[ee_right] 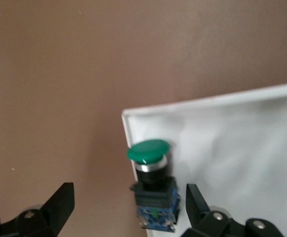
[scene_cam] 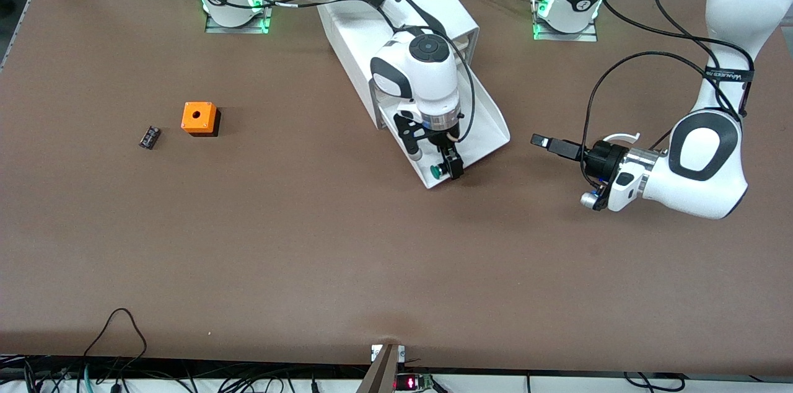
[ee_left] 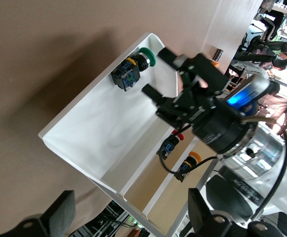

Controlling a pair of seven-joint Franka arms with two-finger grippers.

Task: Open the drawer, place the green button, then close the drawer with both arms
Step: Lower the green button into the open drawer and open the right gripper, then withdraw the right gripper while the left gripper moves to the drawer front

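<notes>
The white drawer [scene_cam: 489, 126] stands pulled out of the white cabinet [scene_cam: 347, 39]. The green-capped button [scene_cam: 437, 170] lies on its side in the drawer's corner nearest the front camera. My right gripper [scene_cam: 446, 166] hangs just over that corner, open, its fingers on either side of the button [ee_right: 153, 182] without touching it. In the right wrist view the right gripper [ee_right: 127, 205] straddles the drawer's [ee_right: 232, 148] rim. My left gripper [scene_cam: 548, 146] waits open beside the drawer toward the left arm's end, pointing at it. In the left wrist view the left gripper [ee_left: 133, 222] is empty, facing the drawer [ee_left: 99, 128], button [ee_left: 133, 69] and right gripper [ee_left: 158, 74].
An orange box with a hole [scene_cam: 199, 118] and a small black component [scene_cam: 149, 137] sit on the brown table toward the right arm's end. The drawer above holds red and black parts [ee_left: 175, 145]. Cables lie along the table's edge nearest the front camera.
</notes>
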